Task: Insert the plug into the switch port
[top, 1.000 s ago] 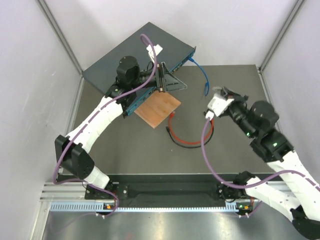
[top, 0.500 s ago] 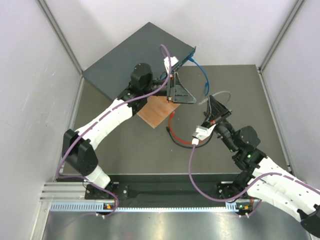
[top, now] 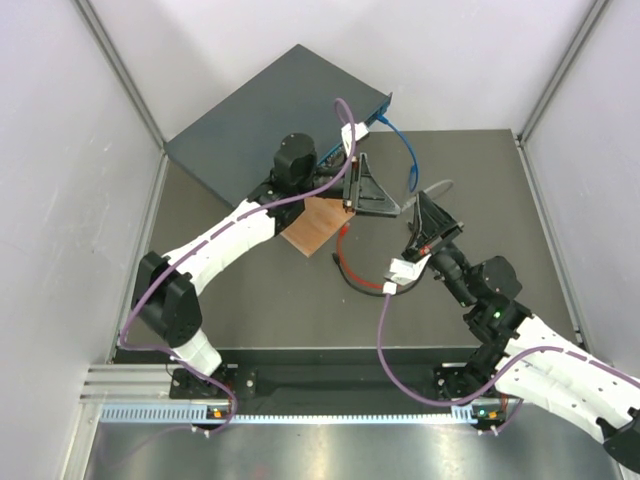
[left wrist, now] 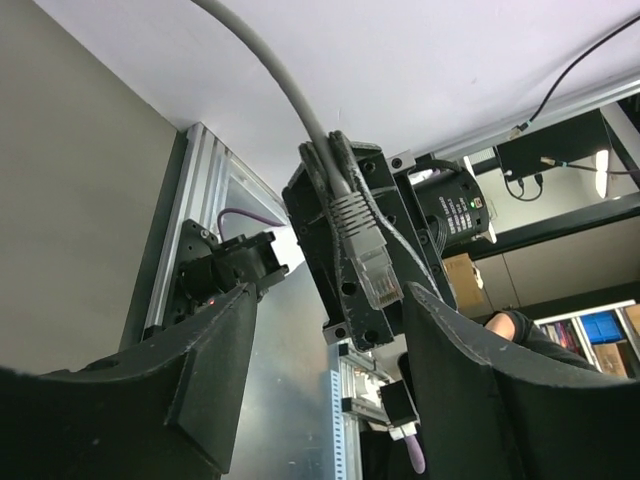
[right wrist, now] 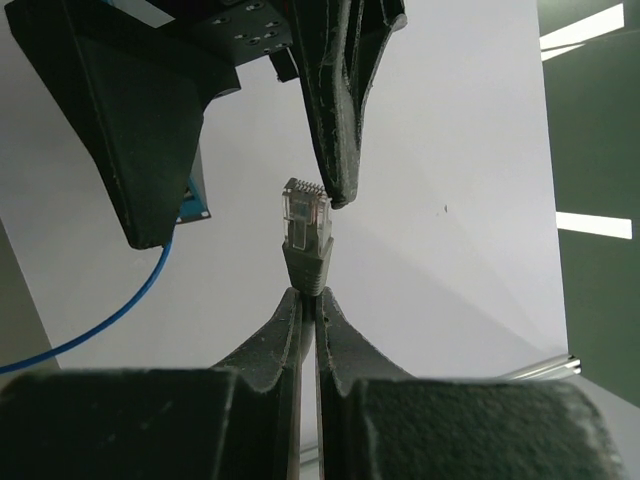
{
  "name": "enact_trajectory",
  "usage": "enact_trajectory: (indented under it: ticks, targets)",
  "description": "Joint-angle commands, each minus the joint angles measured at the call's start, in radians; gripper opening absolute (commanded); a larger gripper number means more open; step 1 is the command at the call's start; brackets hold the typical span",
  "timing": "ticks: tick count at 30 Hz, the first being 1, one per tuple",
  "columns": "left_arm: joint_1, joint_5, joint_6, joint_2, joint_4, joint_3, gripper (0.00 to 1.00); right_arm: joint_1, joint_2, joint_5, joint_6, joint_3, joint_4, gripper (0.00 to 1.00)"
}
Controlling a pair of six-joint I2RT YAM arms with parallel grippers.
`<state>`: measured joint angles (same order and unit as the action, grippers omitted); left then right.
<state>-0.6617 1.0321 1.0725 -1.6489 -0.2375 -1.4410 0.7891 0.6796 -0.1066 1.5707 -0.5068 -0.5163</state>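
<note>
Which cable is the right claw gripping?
The grey cable, pinched behind its clear plug by the shut right claw. The blue cable runs to the switch; the red cable lies looped on the table.

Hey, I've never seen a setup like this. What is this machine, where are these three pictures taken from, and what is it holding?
These are two robot arms bolted to the near edge of a table. The wide picture looks down from above. The other two pictures come from a small camera on each wrist. On the table lie a flat dark switch with a blue cable running from its front edge, a wooden board and a red cable. The right gripper is shut on a grey plug. The left gripper is open, close in front of the plug.
</note>
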Motion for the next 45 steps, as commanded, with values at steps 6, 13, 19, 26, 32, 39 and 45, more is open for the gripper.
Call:
enact_trajectory:
  ticks: [6,13,19,26,32,39,45]
  targets:
    - [-0.006,0.002,0.024,0.021,-0.106,0.013,0.56,0.021,-0.029,0.039,0.029,0.016,-0.027,0.0]
    - [-0.007,-0.004,0.009,0.017,-0.086,0.019,0.45,0.027,-0.011,0.024,0.049,0.01,0.005,0.0]
    - [-0.013,-0.004,0.001,0.015,-0.077,0.027,0.42,0.038,-0.008,0.005,0.057,0.011,0.006,0.0]
    - [-0.019,0.006,-0.036,0.008,-0.033,0.013,0.37,0.038,0.0,-0.002,0.068,0.017,0.001,0.0]
    - [-0.019,0.011,-0.094,0.003,0.029,-0.007,0.13,0.039,-0.006,-0.011,0.084,0.024,0.01,0.0]
    - [-0.018,-0.046,-0.411,0.0,0.355,-0.131,0.0,0.039,-0.041,-0.05,0.007,-0.07,0.285,0.57]
    - [-0.019,-0.155,-0.81,0.017,0.639,-0.199,0.0,0.038,-0.008,0.027,-0.365,-0.399,0.953,0.91]
